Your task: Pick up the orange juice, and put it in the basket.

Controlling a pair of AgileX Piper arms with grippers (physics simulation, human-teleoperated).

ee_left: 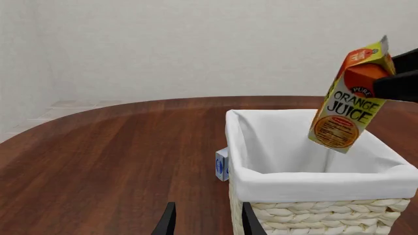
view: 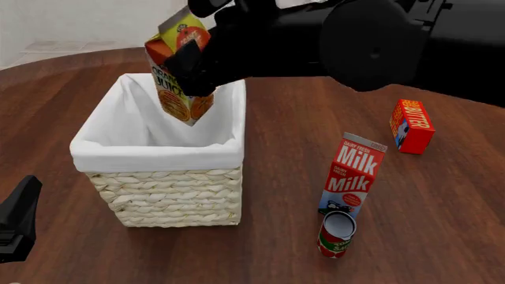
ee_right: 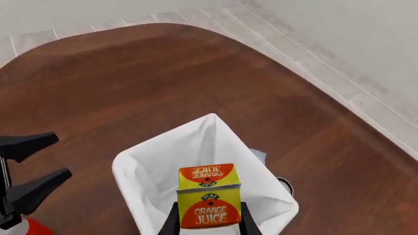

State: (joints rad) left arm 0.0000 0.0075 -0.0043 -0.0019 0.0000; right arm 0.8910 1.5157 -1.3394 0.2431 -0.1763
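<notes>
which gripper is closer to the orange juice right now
Right. The right gripper is shut on the orange juice, holding it tilted above the basket. The left gripper hangs empty outside the basket's near side.

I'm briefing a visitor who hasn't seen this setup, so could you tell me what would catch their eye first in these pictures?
First, the yellow-green gable-top orange juice carton, tilted and clamped in the right gripper, hanging over the open mouth of the large square cream wicker basket with its white cloth lining. Next, to the basket's right on the brown wooden table, the tall red-and-white milk carton with a small red can standing before it, and the red-orange butter box farther back.
</notes>
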